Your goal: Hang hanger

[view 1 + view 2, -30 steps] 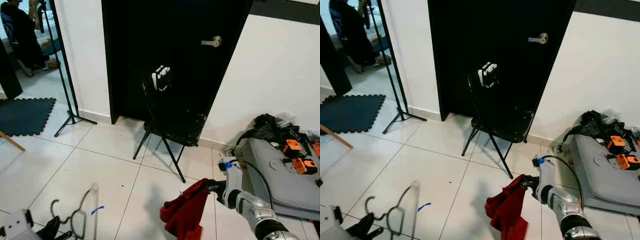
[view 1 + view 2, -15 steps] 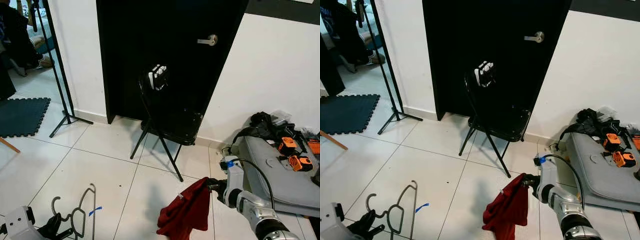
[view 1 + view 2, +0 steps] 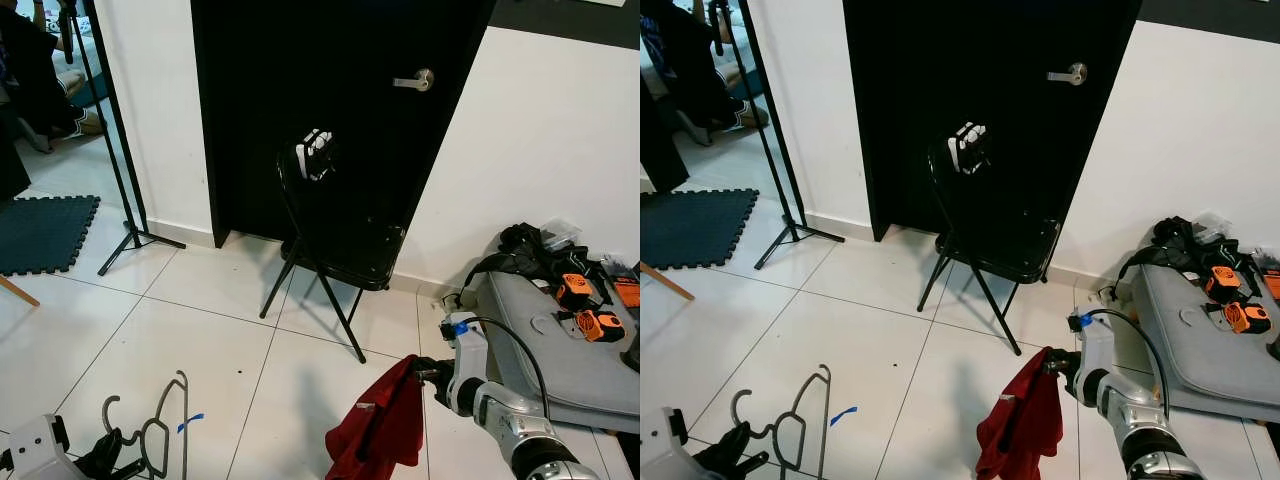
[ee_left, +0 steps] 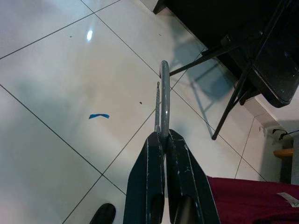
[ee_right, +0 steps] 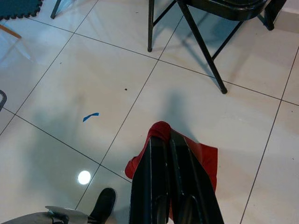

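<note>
A grey metal hanger (image 3: 163,430) hangs low on my left, held above the white floor tiles by my left gripper (image 3: 112,454). In the left wrist view the two black fingers (image 4: 148,177) are shut on the hanger's wire (image 4: 163,100). On my right, the right gripper (image 3: 424,373) is shut on a red cloth (image 3: 385,425) that droops toward the floor. In the right wrist view the red cloth (image 5: 205,161) spreads under the closed fingers (image 5: 161,182).
A black folding chair (image 3: 335,240) stands ahead against a black door (image 3: 340,100) with a silver handle (image 3: 415,80). A tripod stand (image 3: 115,150) is at left, beside a dark foam mat (image 3: 40,230). A grey case with orange tools (image 3: 570,330) lies at right. A person (image 3: 35,75) sits far left.
The camera has shifted a little. The red cloth has swung and now hangs more bunched under my right gripper. Both grips are unchanged.
</note>
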Robot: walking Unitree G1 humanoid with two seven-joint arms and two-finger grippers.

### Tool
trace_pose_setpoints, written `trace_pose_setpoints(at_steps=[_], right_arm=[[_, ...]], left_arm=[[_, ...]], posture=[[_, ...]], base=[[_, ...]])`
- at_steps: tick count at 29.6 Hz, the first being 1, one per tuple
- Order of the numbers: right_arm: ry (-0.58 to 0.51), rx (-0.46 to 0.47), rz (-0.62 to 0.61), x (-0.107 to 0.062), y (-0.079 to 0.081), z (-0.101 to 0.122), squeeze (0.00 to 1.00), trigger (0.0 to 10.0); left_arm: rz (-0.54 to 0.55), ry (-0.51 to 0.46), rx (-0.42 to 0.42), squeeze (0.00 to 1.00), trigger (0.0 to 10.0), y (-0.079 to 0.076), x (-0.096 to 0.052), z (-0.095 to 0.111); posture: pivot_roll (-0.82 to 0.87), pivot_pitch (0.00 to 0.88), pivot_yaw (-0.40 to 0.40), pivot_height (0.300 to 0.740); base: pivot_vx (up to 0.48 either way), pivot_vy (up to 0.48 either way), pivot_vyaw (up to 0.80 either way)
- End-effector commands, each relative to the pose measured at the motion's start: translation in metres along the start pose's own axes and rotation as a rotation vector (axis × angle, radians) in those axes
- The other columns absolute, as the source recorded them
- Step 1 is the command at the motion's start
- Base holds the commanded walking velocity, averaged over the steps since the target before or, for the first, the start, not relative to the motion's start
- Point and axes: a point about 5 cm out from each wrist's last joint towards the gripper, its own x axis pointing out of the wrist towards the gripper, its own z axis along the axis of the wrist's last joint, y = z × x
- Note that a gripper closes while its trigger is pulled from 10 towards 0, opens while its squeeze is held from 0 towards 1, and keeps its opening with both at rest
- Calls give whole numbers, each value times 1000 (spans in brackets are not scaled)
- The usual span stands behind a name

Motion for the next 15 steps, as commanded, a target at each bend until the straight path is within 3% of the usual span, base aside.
trace_pose_setpoints(at_steps=[1,15], right_arm=[[-13,4,-7,-2,-4,4,0,10000],[-5,6,-7,-3,-5,1,0,10000]], left_arm=[[-5,3,-7,0,10000,-2,-2,0],[-7,12,-8,0,10000,-3,-3,-3]], posture=[[31,0,-119,740],[31,0,-116,740]], base=[[0,0,0],[0,0,0]])
